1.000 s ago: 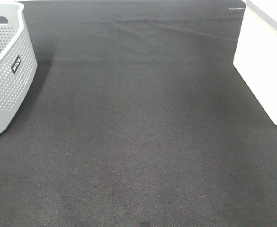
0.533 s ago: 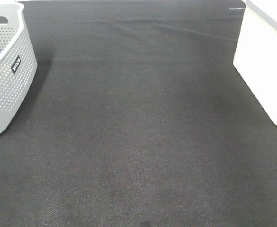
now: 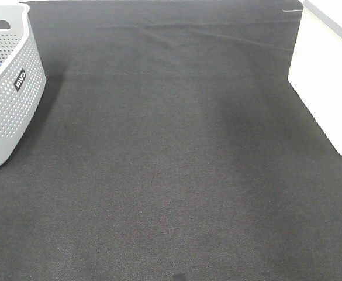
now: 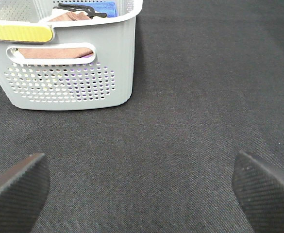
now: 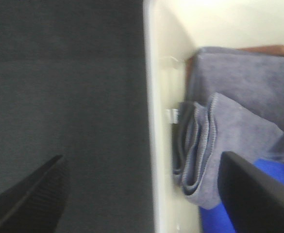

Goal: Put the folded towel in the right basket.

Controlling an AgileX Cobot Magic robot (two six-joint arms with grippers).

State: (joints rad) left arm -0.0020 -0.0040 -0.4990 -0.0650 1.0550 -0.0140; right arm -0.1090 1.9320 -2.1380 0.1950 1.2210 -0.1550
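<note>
Inside the right basket (image 5: 153,97), the grey folded towel (image 5: 219,141) lies layered; both arms' jaws gape empty.

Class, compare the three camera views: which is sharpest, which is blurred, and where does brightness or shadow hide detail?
Exterior high: the white plastic basket on the right is washed out, nearly featureless; the grey perforated basket throws a soft shadow on the black cloth. Left wrist: sharpest, basket holes and weave crisp. Right wrist: blurred throughout, the grey folded towel soft-edged.
</note>
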